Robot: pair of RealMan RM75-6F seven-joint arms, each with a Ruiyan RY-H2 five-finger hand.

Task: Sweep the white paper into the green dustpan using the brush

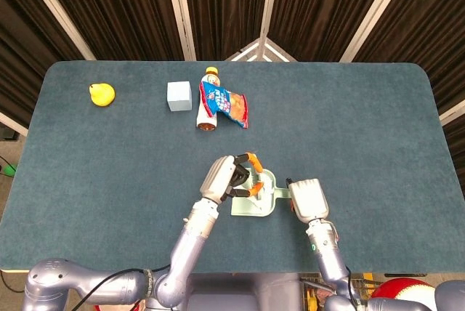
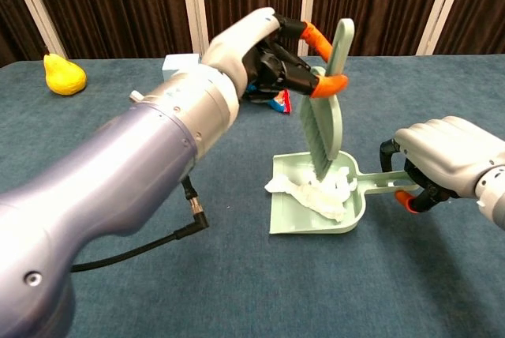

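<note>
My left hand grips the pale green brush by its handle and holds it upright, bristles down over the green dustpan. Crumpled white paper lies inside the pan, with one corner hanging over its left rim. My right hand grips the dustpan's handle at the right. In the head view the left hand covers most of the brush and the paper.
At the back of the table lie a yellow pear, a pale blue cube, a bottle and a snack bag. A black cable trails from the left arm.
</note>
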